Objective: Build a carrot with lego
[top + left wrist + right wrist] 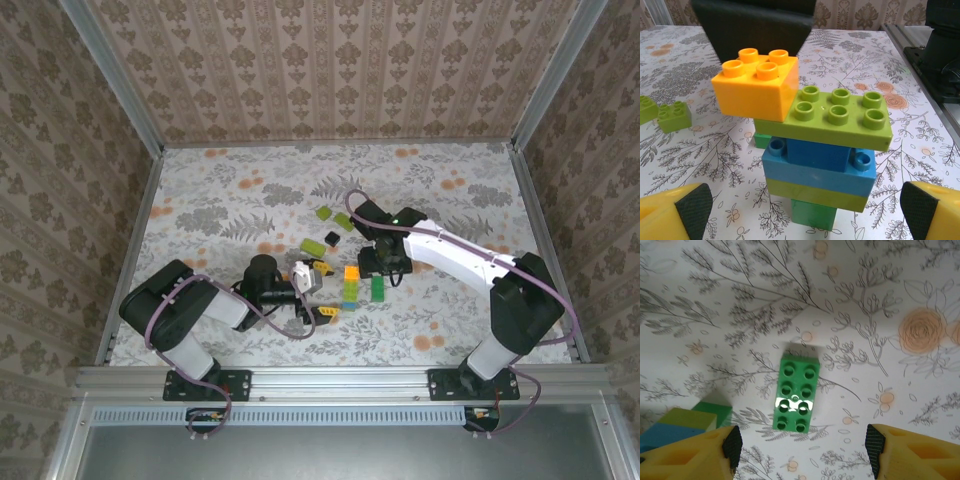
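The left gripper (805,209) is standing wide open, empty, while the right gripper (802,446), partly open, empty, is hovering over the dark green brick (796,395) on the table (900,285), likely light, rigid and slick, best pinched across its long sides.

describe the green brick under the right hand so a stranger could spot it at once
On the flowered table, find the right arm's hand near the middle. Straight below it lies a green brick, flat, studs up, two rows of four. Unlike the multicoloured stack beside it, it lies alone, joined to nothing.
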`<state>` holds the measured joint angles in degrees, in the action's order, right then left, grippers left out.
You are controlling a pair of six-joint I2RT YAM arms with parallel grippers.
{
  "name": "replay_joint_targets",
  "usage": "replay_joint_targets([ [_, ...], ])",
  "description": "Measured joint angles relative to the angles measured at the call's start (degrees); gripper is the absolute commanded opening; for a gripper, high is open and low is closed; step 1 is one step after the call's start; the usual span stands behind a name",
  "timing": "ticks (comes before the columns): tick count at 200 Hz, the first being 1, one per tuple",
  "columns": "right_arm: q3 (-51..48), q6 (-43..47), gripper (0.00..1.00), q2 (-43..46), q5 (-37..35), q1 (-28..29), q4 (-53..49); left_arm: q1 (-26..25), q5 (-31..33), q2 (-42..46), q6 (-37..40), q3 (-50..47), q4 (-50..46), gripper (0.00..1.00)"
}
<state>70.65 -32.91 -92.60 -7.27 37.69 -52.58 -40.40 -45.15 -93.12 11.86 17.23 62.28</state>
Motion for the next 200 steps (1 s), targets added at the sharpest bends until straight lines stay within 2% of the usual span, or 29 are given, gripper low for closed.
replay_joint_targets([
  [133, 3.54, 5.01, 0.7, -3.98, 4.68, 0.0, 4.28, 0.76, 0.22, -1.33, 0.24, 0.09, -0.2, 1.0],
  [200, 4.98, 7.69, 0.71, -5.18, 4.07, -0.07, 4.63, 0.76, 0.2, -4.7, 0.2, 3.3, 0.04, 1.0],
])
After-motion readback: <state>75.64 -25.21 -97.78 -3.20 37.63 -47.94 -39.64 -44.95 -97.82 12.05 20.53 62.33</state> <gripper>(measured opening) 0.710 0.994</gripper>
